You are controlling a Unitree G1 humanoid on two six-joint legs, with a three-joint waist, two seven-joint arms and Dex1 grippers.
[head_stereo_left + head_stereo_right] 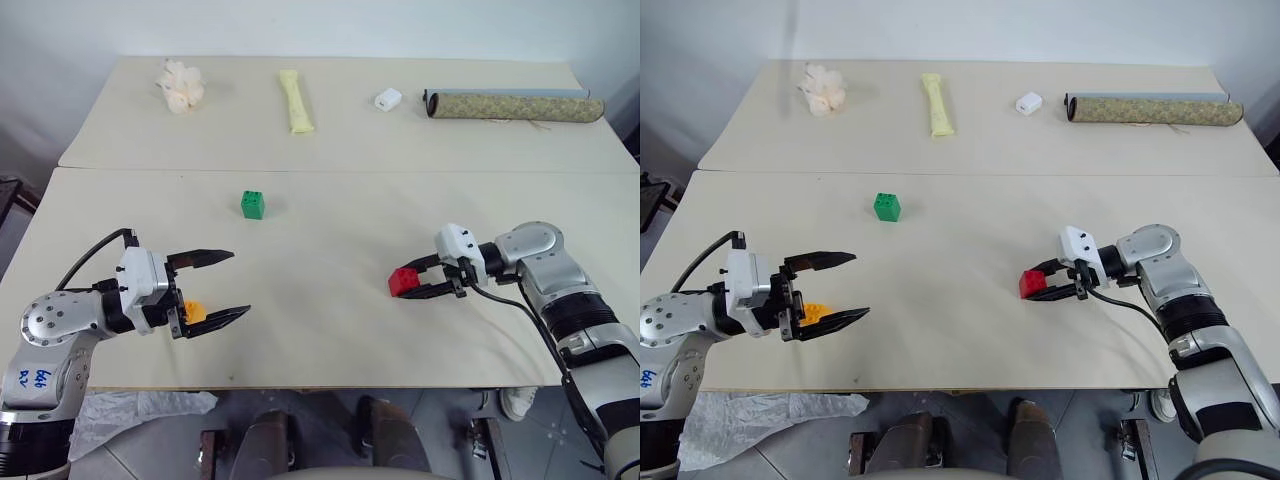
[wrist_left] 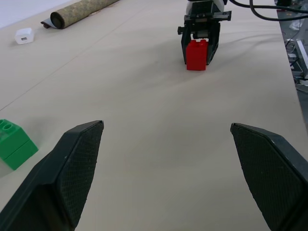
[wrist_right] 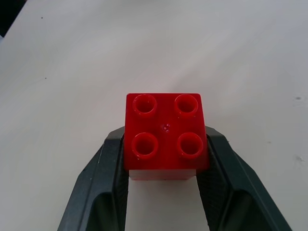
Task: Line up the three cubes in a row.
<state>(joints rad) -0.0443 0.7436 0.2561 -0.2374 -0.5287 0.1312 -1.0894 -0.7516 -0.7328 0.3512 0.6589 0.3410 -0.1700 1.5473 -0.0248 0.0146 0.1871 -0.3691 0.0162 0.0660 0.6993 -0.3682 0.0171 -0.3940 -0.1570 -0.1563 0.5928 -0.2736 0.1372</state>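
Note:
The red cube (image 1: 403, 281) sits on the table (image 1: 330, 330) at the right, studs up, with my right gripper (image 1: 410, 283) shut on its two sides. In the right wrist view the black fingers (image 3: 111, 163) press against the red cube (image 3: 166, 134). The green cube (image 1: 253, 204) stands alone at the table's middle left. Near the front left edge my left gripper (image 1: 240, 283) is open wide and level, and the orange-yellow cube (image 1: 193, 311) lies on the table by the base of its fingers, not gripped. The left wrist view shows the green cube (image 2: 14, 143) beside one finger (image 2: 72, 168).
Along the far table lie a white crumpled object (image 1: 181, 85), a pale yellow object (image 1: 296, 100), a small white block (image 1: 388, 98) and a rolled mat (image 1: 515, 105). A seam (image 1: 330, 168) runs between the two tabletops. The front table edge is close to both arms.

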